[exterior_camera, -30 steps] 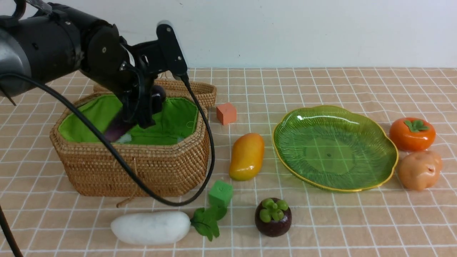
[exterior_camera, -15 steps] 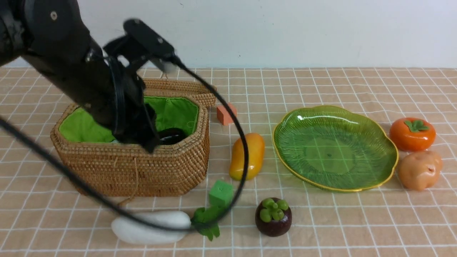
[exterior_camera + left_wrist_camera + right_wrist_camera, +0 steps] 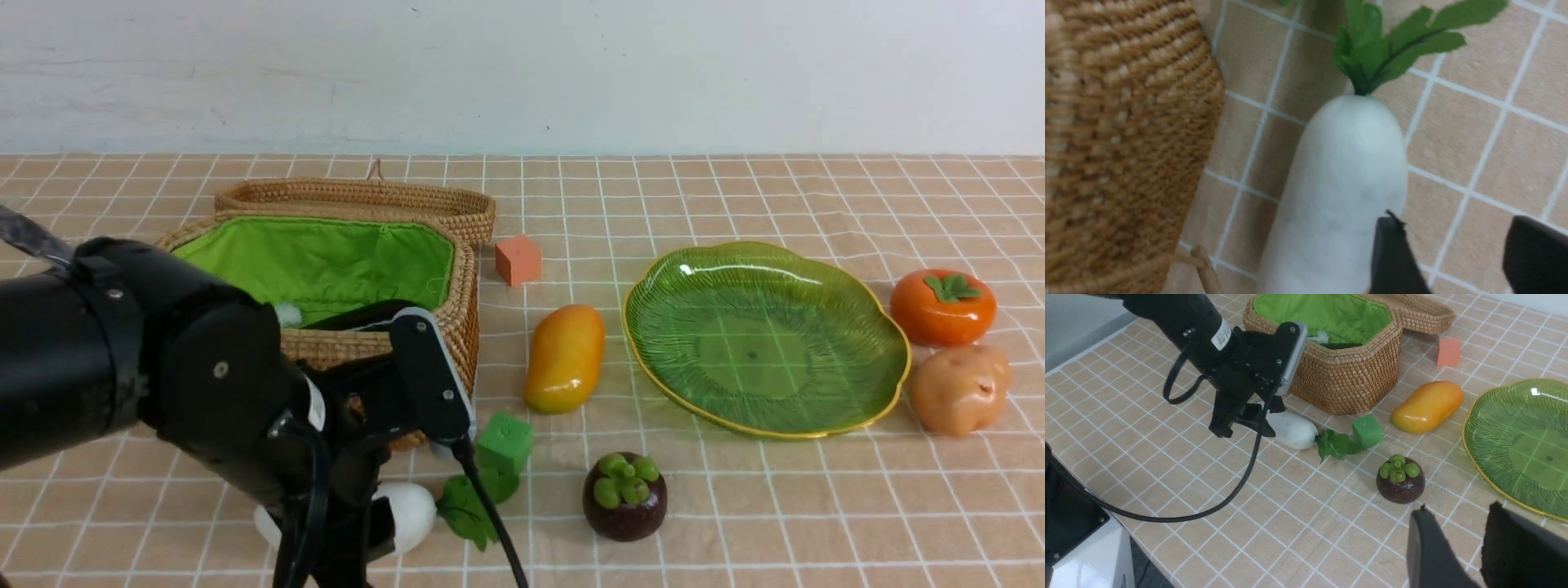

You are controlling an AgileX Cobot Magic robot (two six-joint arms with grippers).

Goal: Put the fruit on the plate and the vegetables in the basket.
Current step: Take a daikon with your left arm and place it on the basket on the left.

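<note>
Close to the near edge of the table, toward its left corner, the left gripper (image 3: pixel 1457 261) hangs low over the white radish (image 3: pixel 408 510), its two dark fingers (image 3: pixel 1392 257) spread apart and holding nothing; one finger is above the side of the radish and the other is out over bare cloth. The radish lies flat just in front of the basket (image 3: pixel 469 294), leaves pointing toward the green cube (image 3: pixel 504 441). The basket stands toward the left edge with its lid (image 3: pixel 367 196) just behind it, and the eggplant (image 3: pixel 351 318) shows only as a dark sliver over the rim. Mid-table, the mango (image 3: pixel 565 358) lies between the basket and the plate (image 3: pixel 767 343), which is bare. The mangosteen (image 3: pixel 624 496) sits nearer the near edge, and the orange cube (image 3: pixel 518 260) lies farther back. By the right edge, the persimmon (image 3: pixel 943 306) and the potato (image 3: pixel 959 388) rest side by side just beside the plate. The right gripper (image 3: pixel 1470 555) hovers high up, away from the mangosteen, fingers parted and empty.
</note>
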